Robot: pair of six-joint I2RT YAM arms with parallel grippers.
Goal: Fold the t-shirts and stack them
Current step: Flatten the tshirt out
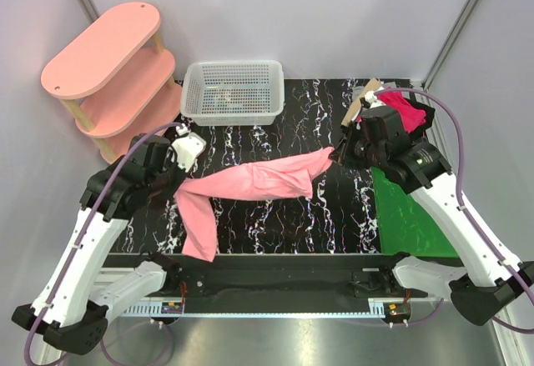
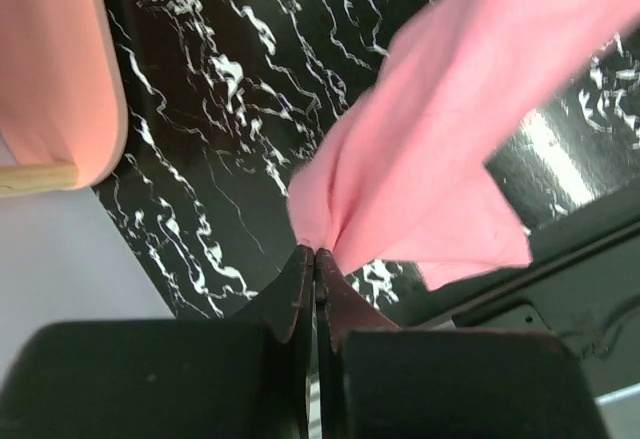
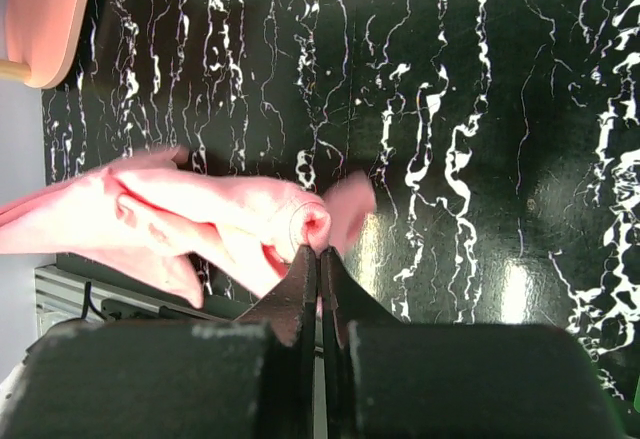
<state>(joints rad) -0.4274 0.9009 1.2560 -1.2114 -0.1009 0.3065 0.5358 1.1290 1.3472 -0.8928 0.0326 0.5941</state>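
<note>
Cloth in play: salmon-pink t-shirt (image 1: pixel 259 179), soft and matte, stretched between the two grippers as a long wrinkled band across the middle of the top view. A loose flap drops from its left end toward the lower left of the frame.
Left gripper (image 2: pixel 315 253): dark wedge-shaped fingers pressed together on a gathered corner of the salmon-pink t-shirt. The cloth fans out from the pinch in folds toward the upper right of the wrist view.
Right gripper (image 3: pixel 320 251): fingers clamped tight on the other end of the same shirt, where the fabric bunches into a rounded knob. The rest trails off to the left of that view.
Second shirt: magenta-red t-shirt (image 1: pixel 407 107), crumpled in a heap at the upper right of the top view, behind the right arm and well apart from the pink one.
Table (image 1: pixel 275 237): glossy black slab with white marble veining and bright glare spots.
Green mat (image 1: pixel 410 216): flat, shiny, rectangular, right of centre, partly under the right arm.
Basket (image 1: pixel 234 67): white rigid mesh, rectangular, upper centre; its contents are unclear.
Shelf unit (image 1: pixel 104 49): pale-pink oval tiers on wooden posts, upper left.
</note>
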